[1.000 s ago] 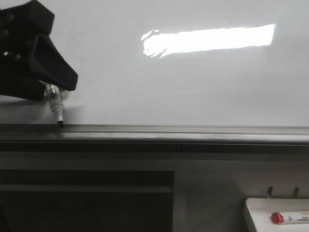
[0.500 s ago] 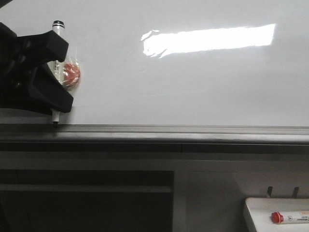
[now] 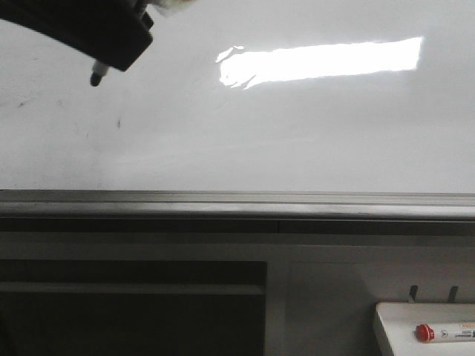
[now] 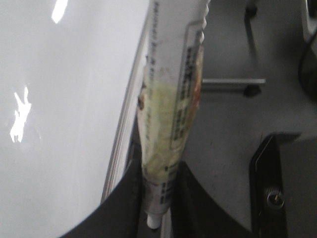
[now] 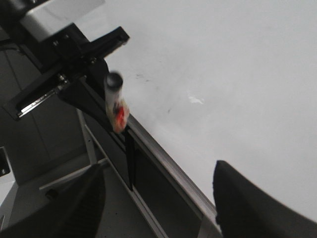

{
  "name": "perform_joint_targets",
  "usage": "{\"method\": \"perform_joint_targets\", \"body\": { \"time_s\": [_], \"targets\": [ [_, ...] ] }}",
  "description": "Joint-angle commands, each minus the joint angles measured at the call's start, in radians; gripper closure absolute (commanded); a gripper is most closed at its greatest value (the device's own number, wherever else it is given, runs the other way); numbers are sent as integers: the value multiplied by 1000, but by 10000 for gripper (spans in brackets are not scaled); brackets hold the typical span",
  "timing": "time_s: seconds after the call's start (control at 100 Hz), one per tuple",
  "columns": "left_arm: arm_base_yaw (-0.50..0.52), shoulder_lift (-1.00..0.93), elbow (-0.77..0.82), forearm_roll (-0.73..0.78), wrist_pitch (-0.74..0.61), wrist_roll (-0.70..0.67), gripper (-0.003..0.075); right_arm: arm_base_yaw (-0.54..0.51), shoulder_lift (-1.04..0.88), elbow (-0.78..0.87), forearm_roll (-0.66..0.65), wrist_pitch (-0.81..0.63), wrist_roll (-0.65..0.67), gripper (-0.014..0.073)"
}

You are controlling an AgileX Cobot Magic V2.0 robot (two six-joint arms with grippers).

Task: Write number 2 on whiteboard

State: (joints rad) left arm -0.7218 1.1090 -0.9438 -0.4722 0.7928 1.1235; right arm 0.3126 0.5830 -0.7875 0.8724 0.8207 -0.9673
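The whiteboard [image 3: 297,133] is a glossy white surface with a bright glare patch, and it fills the upper front view. My left gripper [image 3: 104,37] is at its top left, shut on a marker [image 3: 97,74] whose dark tip points down, close to the board. In the left wrist view the marker's barrel [image 4: 168,119] is clamped between the two black fingers [image 4: 126,198]. The right wrist view shows that same marker [image 5: 115,101] beside the whiteboard [image 5: 223,74]. My right gripper [image 5: 163,208] is open and empty. No number 2 shows; only small dark smudges [image 3: 119,122] mark the board.
A grey metal ledge [image 3: 237,200] runs along the board's bottom edge, with dark panels under it. At the lower right stands a small white tray [image 3: 393,322] holding a red-capped marker [image 3: 438,333]. Metal stand legs [image 5: 89,144] rise beneath the board.
My left gripper has lifted the marker from the ledge at the lower left up to the board's top left. Small smudges that it covered now show.
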Motion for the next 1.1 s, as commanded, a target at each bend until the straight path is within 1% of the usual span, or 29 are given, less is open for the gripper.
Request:
{"method": "perform_joint_targets", "body": {
  "time_s": [0.0,0.05,0.16,0.28,0.49,0.63,0.84,0.89,0.94,1.01,1.09],
  "targets": [
    [-39,-18,-48,95,3,31,741,70,84,-80,47,-33,-64,173],
    [-48,-18,-50,119,1,31,741,115,123,-98,40,-35,-64,173],
    [-50,-18,-50,121,-7,31,741,216,207,-119,15,-66,-64,173],
    [-50,-18,-50,121,-7,31,741,317,286,-133,-21,-147,-64,173],
    [-50,-18,-50,121,-7,30,741,469,421,-168,-21,-260,-64,173],
    [-50,-18,-50,121,-7,30,741,502,495,-168,-21,-336,-64,173],
    [-50,-18,-50,117,-7,28,741,502,575,-177,-5,-354,-64,177],
    [-50,-18,-50,115,-7,28,741,502,586,-177,23,-361,-64,197],
    [-50,-18,-50,115,-7,28,741,502,593,-177,39,-365,-64,236],
    [-50,-18,-50,115,-7,28,741,502,593,-177,53,-365,-64,317],
    [-50,-18,-50,115,-7,28,741,502,593,-177,60,-365,-64,429]
  ]
}}
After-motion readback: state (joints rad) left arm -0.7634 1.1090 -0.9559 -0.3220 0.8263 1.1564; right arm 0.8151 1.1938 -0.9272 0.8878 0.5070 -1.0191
